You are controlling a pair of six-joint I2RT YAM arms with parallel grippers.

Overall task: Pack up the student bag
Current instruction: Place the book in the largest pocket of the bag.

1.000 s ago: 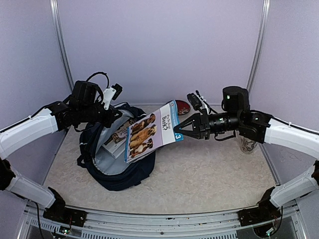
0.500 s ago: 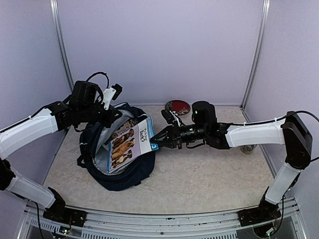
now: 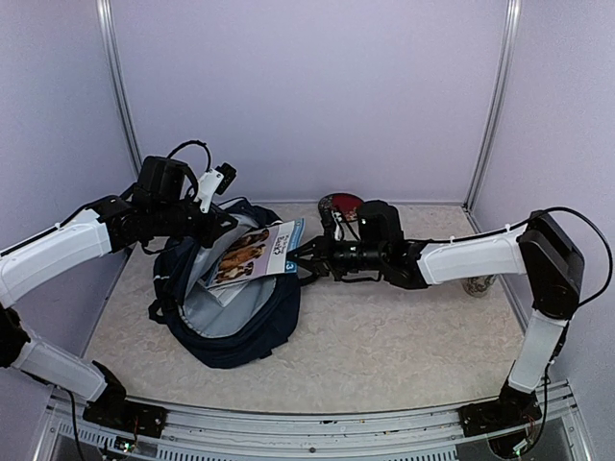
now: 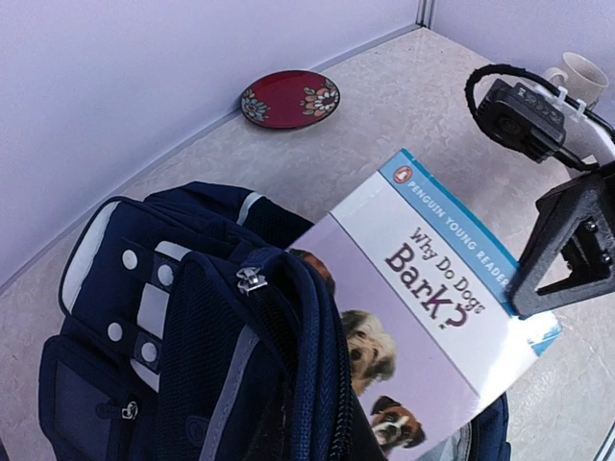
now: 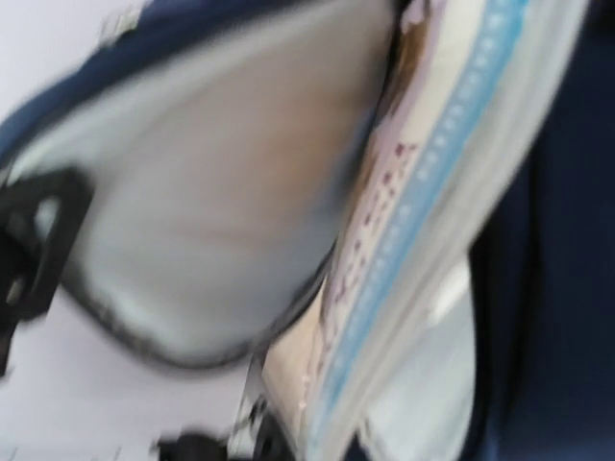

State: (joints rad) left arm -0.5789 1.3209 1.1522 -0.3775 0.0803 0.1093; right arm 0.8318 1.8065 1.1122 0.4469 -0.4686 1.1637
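Left gripper point(image 3: 215, 225): at 10 o'clock on the table point(image 3: 404, 336), shut on the far rim of the bag, lifting it.
Bag point(image 3: 240, 331): left of centre, lying on the table, between the two grippers.
Bag, long axis: roughly 12 to 6 o'clock in the top view, far end raised.
Bag, facing: mouth gaping upward, pale grey lining point(image 3: 207, 312) showing; white patch with dark slots on the outer face in the left wrist view.
Book point(image 3: 255, 254): "Why Do Dogs Bark?", cover up, dog photos showing.
Book, long axis: about 2 to 8 o'clock, the 8 o'clock end inside the bag's mouth, the 2 o'clock end out over the rim.
In the way: the bag's 3 o'clock rim directly under the book; zip edge and mesh of the raised rim covering the book's lower left in the left wrist view.
Right gripper point(image 3: 304, 257): just at 3 o'clock of the bag, fingers closed on the book's outer corner.
Right wrist view: blurred; only grey lining, navy fabric and the book's blue-striped edge readable.
Plate point(image 3: 342, 203): red, patterned, flat at 12 o'clock by the back wall, partly hidden behind the right arm.
Cup point(image 4: 577, 75): white, at 3 o'clock, well apart from the bag, behind the right arm.
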